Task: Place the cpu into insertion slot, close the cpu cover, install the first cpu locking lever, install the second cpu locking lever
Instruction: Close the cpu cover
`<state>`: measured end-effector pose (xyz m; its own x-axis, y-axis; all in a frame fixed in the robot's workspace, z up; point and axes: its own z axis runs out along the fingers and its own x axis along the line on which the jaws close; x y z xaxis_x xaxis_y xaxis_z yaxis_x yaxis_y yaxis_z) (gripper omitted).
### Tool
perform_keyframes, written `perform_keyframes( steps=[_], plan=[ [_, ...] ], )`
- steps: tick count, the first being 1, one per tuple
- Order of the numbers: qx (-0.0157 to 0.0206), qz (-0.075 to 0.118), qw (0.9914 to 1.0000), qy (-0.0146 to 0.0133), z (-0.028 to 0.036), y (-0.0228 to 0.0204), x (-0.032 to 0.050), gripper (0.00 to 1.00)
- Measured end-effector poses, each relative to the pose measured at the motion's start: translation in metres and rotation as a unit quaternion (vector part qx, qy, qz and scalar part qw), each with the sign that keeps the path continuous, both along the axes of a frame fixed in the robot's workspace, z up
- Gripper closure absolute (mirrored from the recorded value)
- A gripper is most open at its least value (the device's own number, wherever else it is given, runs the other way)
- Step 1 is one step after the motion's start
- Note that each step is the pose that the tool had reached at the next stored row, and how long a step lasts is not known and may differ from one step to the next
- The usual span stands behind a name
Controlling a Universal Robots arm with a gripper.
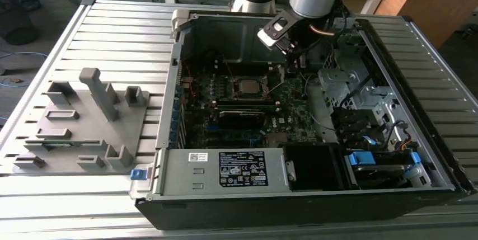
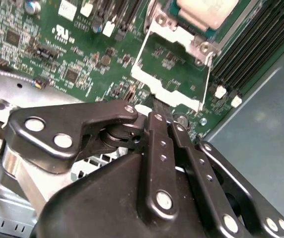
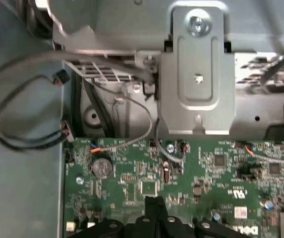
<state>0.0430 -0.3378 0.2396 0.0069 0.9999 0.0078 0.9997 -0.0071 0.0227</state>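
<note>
the tool (image 2: 161,109) is reaching into the open computer case (image 1: 224,36), its fingers drawn together with nothing visibly clamped between them. its tips are sitting right at the near edge of the cpu cover (image 2: 144,75), which is standing open. the cpu (image 2: 201,12) is resting in the insertion slot (image 1: 245,86), straight ahead of the tips, so the cover is lying between tool and cpu.

Second wrist view: you see the cpu (image 2: 207,14) cropped at the edge; the hand (image 2: 161,115) hides the motherboard (image 2: 82,64) beneath.
</note>
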Motion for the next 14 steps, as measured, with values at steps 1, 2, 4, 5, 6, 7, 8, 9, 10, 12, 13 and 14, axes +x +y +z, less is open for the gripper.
perform_keyframes(
  steps=[1, 2, 4, 5, 6, 7, 8, 9, 10, 12, 13, 14],
  plan=[
    [0.0, 0.0, 1.0, -0.0012, -0.0001, 0.0, -0.0035, 0.89],
    [-0.0001, 0.0, 1.0, -0.0028, -0.0003, 0.0, -0.0076, 0.89],
    [-0.0001, 0.0, 0.99998, -0.0063, -0.0005, 0.0, -0.0163, 0.89],
    [-0.0001, 0.0, 0.99997, -0.0081, -0.0007, 0.0, -0.0207, 0.89],
    [-0.0001, 0.0, 0.99995, -0.01, -0.0008, 0.0, -0.0251, 0.89],
    [0.0, 0.0, 0.99993, -0.0118, -0.0011, -0.0001, -0.0295, 0.89],
    [0.0, 0.0, 0.9999, -0.0139, -0.0013, -0.0001, -0.0343, 0.89],
    [0.0001, 0.0, 0.99987, -0.0159, -0.0015, -0.0001, -0.0388, 0.89],
    [0.0, 0.0, 0.99984, -0.018, -0.0017, 0.0, -0.0432, 0.89],
    [0.0, 0.0, 0.99976, -0.0218, -0.0021, 0.0, -0.0522, 0.89],
    [0.0, 0.0, 0.99973, -0.0234, -0.0024, 0.0, -0.0562, 0.89],
    [0.0, 0.0, 0.99969, -0.025, -0.0026, 0.0, -0.0601, 0.89]
  ],
)
